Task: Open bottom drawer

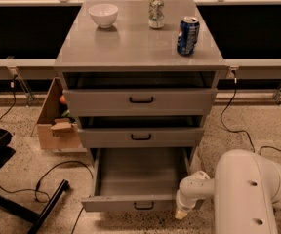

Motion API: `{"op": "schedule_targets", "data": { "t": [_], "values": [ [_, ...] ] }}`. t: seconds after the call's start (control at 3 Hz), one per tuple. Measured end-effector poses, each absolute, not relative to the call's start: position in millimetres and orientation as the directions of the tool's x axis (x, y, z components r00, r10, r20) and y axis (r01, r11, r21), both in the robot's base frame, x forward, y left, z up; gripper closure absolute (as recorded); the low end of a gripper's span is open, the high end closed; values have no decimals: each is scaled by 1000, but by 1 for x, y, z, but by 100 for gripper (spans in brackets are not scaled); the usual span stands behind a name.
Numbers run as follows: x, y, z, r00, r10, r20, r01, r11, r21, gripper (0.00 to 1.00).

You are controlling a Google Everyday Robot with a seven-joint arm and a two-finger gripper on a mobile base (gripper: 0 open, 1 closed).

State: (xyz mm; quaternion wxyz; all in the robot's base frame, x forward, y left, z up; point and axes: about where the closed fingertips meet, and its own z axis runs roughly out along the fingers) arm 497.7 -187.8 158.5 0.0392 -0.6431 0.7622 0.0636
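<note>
The bottom drawer (139, 204) of the grey cabinet is pulled far out, showing its plain grey inside (139, 172). Its short front panel carries a small black bar handle (143, 206). My white arm (250, 194) fills the lower right. My gripper (182, 212) hangs at the drawer's right front corner, pointing down, beside the front panel and not on the handle. The mid-sized drawer (140, 137) and the tallest drawer (140, 100) above stand slightly out.
On the cabinet top stand a white bowl (103, 14), a silver can (155, 12) and a blue can (187, 35). A cardboard box (57, 121) sits at the cabinet's left. Cables (48, 179) and a black chair base (13, 199) lie on the floor at left.
</note>
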Motion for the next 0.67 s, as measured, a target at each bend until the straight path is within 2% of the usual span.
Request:
{"op": "schedule_targets", "data": {
  "t": [0.33,0.67],
  "values": [
    [505,-188,164,-167,-975,-144,-986,163,35,81],
    [510,-189,165,-166,-975,-145,-986,163,31,100]
  ]
}}
